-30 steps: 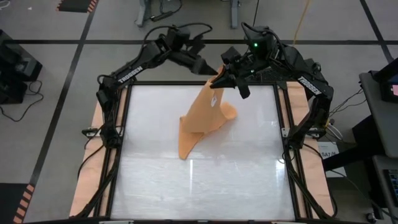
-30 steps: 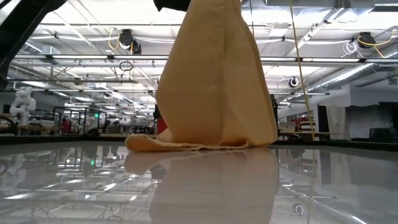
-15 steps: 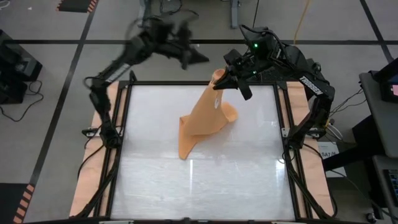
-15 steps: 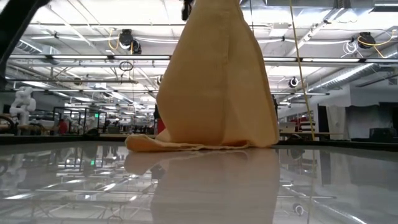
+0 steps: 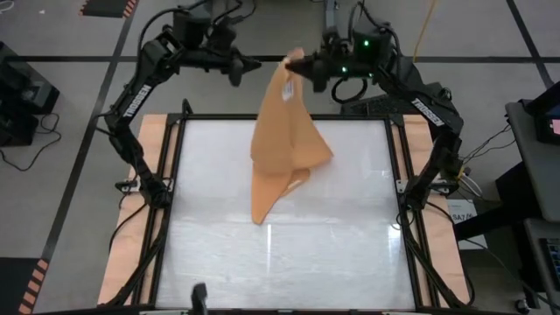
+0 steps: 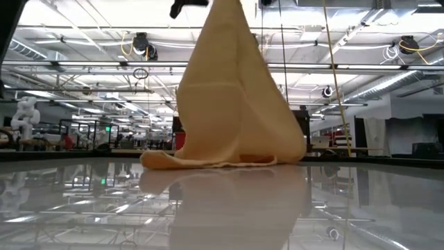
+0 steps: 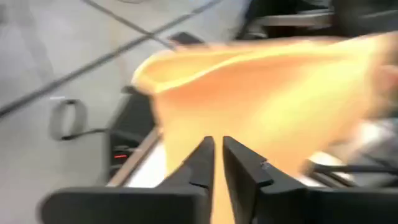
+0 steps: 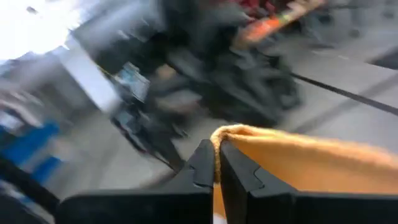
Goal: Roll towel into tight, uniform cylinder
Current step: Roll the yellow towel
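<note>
None of the rolling is done. Entry as follows.

Towel [image 5: 282, 131]: orange-tan cloth, hanging as a loose peaked drape over the far middle of the desk [image 5: 350, 254]. Its top corner is lifted high above the far edge, and its lower folds trail in a heap on the glossy surface. A small white tag shows near the raised corner. No turn of a cylinder is formed anywhere.

Right hand [image 5: 302, 68]: beyond the far edge, fingers clamped on the towel's top corner, carrying its hanging weight.

Left hand [image 5: 249, 66]: just left of that corner, at about the same height. Its fingers are nearly together, with cloth seen close ahead of them in the wrist view; whether any fabric is pinched cannot be told.

Outstanding, by judgement: lay the cloth flat and smooth, then roll it evenly from one edge, then tighten. Essentially the whole task remains.
</note>
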`<state>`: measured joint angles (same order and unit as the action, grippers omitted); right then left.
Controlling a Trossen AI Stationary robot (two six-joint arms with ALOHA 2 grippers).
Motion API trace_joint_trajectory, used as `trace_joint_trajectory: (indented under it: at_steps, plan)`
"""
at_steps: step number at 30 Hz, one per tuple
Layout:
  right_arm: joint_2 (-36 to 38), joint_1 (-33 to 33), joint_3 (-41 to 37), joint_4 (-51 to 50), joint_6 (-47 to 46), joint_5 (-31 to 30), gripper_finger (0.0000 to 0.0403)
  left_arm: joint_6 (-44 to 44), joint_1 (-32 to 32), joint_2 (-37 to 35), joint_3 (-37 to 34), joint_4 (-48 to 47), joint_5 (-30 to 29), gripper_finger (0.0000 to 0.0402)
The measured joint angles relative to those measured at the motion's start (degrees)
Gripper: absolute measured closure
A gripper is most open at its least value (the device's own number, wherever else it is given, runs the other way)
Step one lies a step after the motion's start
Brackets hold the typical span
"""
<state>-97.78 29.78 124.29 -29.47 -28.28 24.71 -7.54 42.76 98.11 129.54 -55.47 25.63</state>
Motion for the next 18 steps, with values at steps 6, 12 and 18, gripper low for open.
trace_joint_trajectory:
  at_steps: [6, 12, 18]
  plan:
    - [-1.3, -0.8, 0.0, 8.6, -9.2, 13.6, 0.0403, 1.1, 6.0, 0.2, -2.4, 1.1, -2.1, 0.0269]
    - [-0.7, -4.3, 0.0, -1.8, -3.2, 26.9, 0.0403, 6.7, 9.2, 0.2, -4.4, 3.0, 6.4, 0.0210]
    - [-0.2, -7.3, 0.0, -10.2, 2.2, 29.7, 0.0403, 21.4, 5.0, 0.8, -8.0, 7.8, 12.3, 0.0171]
